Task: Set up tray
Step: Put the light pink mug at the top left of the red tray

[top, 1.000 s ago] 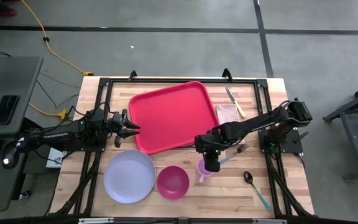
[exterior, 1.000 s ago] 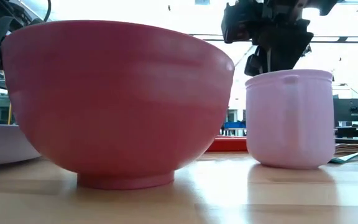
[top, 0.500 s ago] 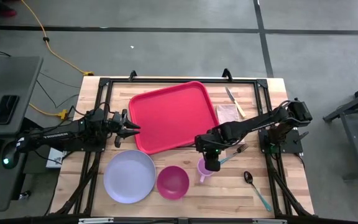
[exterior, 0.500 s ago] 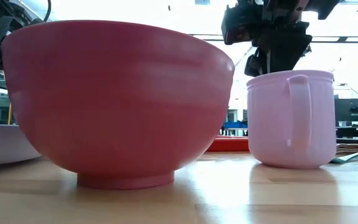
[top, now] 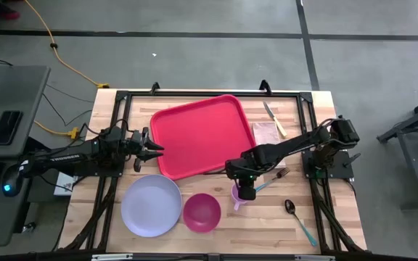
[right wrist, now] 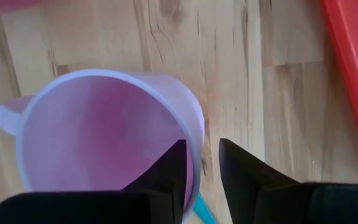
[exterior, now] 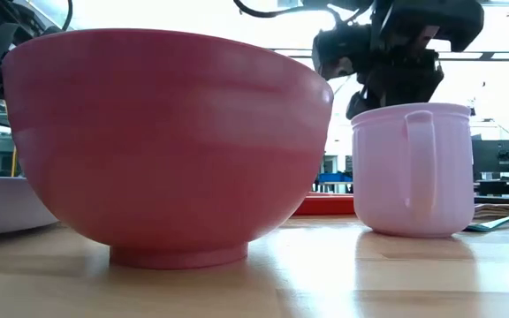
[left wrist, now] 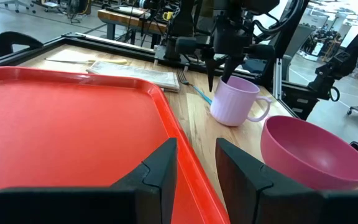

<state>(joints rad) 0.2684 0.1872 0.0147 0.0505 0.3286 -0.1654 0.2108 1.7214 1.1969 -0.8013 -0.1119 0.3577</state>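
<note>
The red tray (top: 198, 134) lies flat on the table's far middle. A lavender mug (top: 236, 197) stands upright near the tray's near right corner, its handle (exterior: 421, 163) facing the near edge. My right gripper (right wrist: 199, 146) points down over the mug (right wrist: 104, 137), open, one finger inside the rim and one outside. My left gripper (left wrist: 196, 146) is open and level at the tray's left rim (left wrist: 185, 180), holding nothing. My right gripper comes from above with the mug's rim (right wrist: 194, 134) between its fingers, on the side toward the tray. The inner finger (right wrist: 169, 168) stands right by the wall. I cannot tell whether either finger touches it. The mug stands on the table.
A pink bowl (top: 202, 212) and a lavender plate (top: 151, 205) sit near the front edge, left of the mug. A fork (top: 274, 177) and a spoon (top: 296, 217) lie to the mug's right. A knife (top: 274, 118) and a napkin (top: 265, 132) lie right of the tray.
My right gripper has sunk a little toward the mug. The mug is still about where it was, and its handle still points toward the table's near edge.
</note>
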